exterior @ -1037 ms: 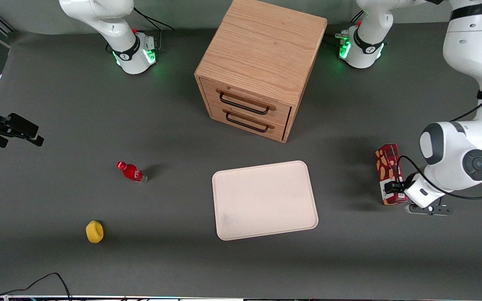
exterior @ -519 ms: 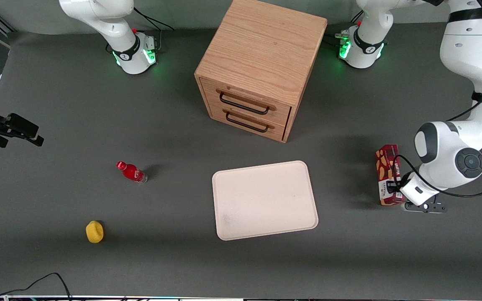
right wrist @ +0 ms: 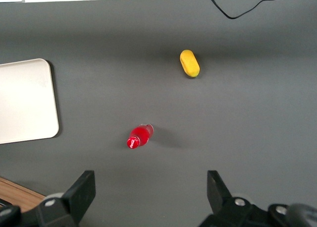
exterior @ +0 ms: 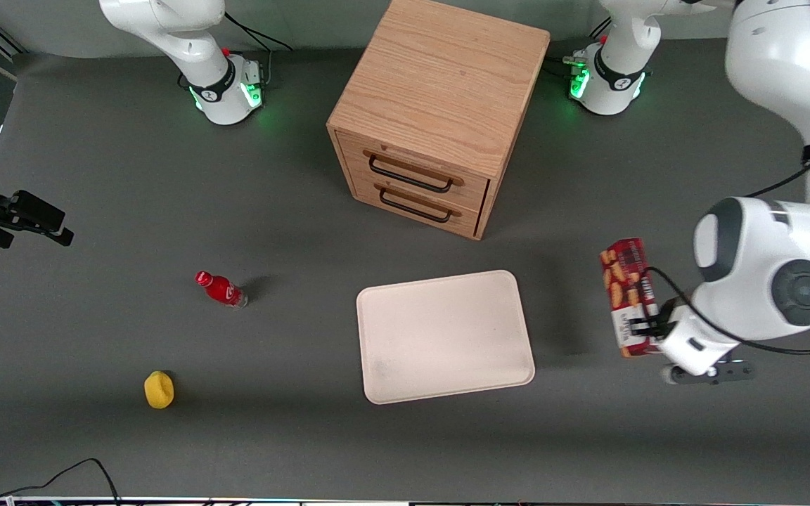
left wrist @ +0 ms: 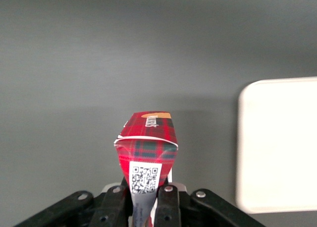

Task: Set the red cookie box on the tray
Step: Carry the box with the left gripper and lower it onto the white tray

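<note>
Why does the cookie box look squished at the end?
The red cookie box, held in the claw beside the tray, has an end flap that bulges open in a curve. Nothing has spilled.

A small red bottle (right wrist: pixel 138 136) lies on a dark grey table (right wrist: pixel 247 118), with a yellow oval object (right wrist: pixel 189 63) well apart from it. The rounded corner of a flat cream-white tray (right wrist: pixel 25 100) shows at the frame's edge.
</note>
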